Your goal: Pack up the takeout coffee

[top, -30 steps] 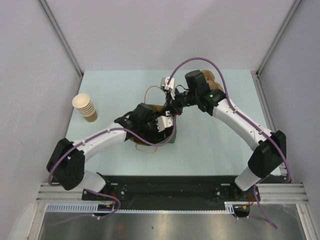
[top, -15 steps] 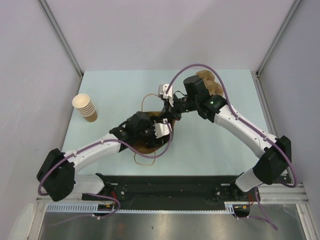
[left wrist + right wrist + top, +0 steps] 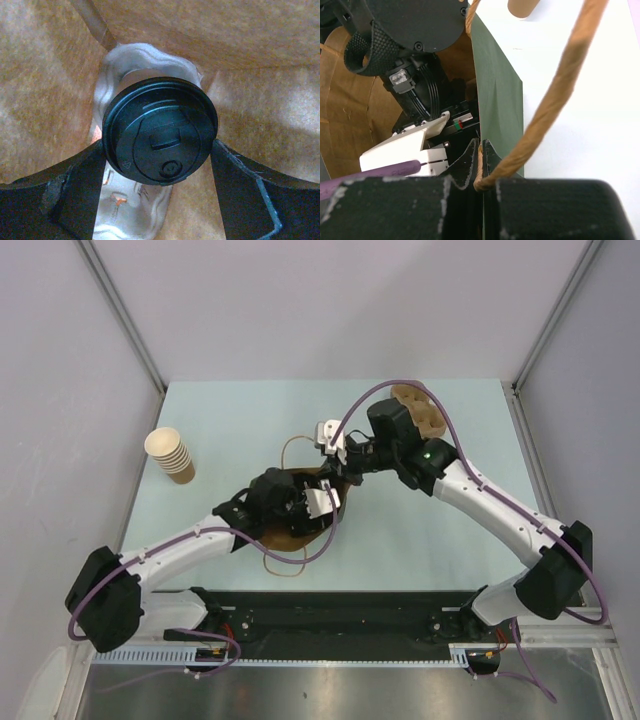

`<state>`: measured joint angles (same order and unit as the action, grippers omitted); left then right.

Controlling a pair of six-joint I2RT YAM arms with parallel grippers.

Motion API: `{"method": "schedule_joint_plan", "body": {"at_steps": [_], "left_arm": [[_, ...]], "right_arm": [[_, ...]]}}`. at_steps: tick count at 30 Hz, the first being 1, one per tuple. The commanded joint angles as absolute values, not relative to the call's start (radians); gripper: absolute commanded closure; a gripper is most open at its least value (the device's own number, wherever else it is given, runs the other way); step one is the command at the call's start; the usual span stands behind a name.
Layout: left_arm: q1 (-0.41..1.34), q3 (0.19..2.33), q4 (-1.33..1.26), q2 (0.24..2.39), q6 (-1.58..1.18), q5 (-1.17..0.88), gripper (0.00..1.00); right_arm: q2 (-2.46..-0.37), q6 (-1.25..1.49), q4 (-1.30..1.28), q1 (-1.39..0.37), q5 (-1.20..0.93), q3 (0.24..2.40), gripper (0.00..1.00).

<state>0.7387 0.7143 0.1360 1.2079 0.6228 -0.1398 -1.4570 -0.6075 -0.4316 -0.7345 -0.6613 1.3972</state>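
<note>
The takeout coffee (image 3: 160, 131) shows in the left wrist view as a round black lid, deep inside the brown paper bag (image 3: 272, 533). My left gripper (image 3: 157, 146) is shut on it, with a finger against each side of the lid. From above, the left gripper (image 3: 310, 502) is inside the bag mouth and the cup is hidden. My right gripper (image 3: 338, 472) is shut on the bag's rim beside its rope handle (image 3: 560, 75), jaws pinched at the edge (image 3: 481, 145). The bag's outer wall (image 3: 495, 90) is dark green.
A stack of lidless pale paper cups (image 3: 170, 455) stands at the left of the table. A brown cardboard cup carrier (image 3: 420, 410) lies at the back right, behind the right arm. A crinkled silvery wrapper (image 3: 125, 200) lies in the bag under the cup.
My left arm has moved a little, keeping the gripper inside the bag. The bag has shifted and still stands open. The right gripper has kept its hold and moved slightly.
</note>
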Motion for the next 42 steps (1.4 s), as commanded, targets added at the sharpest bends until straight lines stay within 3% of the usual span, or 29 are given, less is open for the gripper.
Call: {"method": "schedule_joint_plan", "body": {"at_steps": [1, 14, 25, 31, 42], "left_arm": [[0.723, 0.727, 0.166, 1.232, 0.563, -0.147, 1.0], [0.723, 0.822, 0.258, 1.264, 0.549, -0.156, 0.49], [0.723, 0.925, 0.348, 1.262, 0.532, -0.201, 0.25], [0.723, 0.986, 0.441, 1.282, 0.54, -0.267, 0.17], [0.721, 1.161, 0.688, 1.396, 0.575, -0.394, 0.13]], "right_arm": [[-1.371, -0.629, -0.37, -0.749, -0.724, 1.396, 1.0], [-1.425, -0.525, -0.35, -0.667, -0.847, 1.402, 1.0], [-1.462, -0.476, -0.356, -0.626, -0.888, 1.423, 1.0], [-1.52, -0.446, -0.434, -0.6, -0.923, 1.495, 1.0], [-1.677, -0.488, -0.678, -0.572, -0.934, 1.715, 1.0]]}}
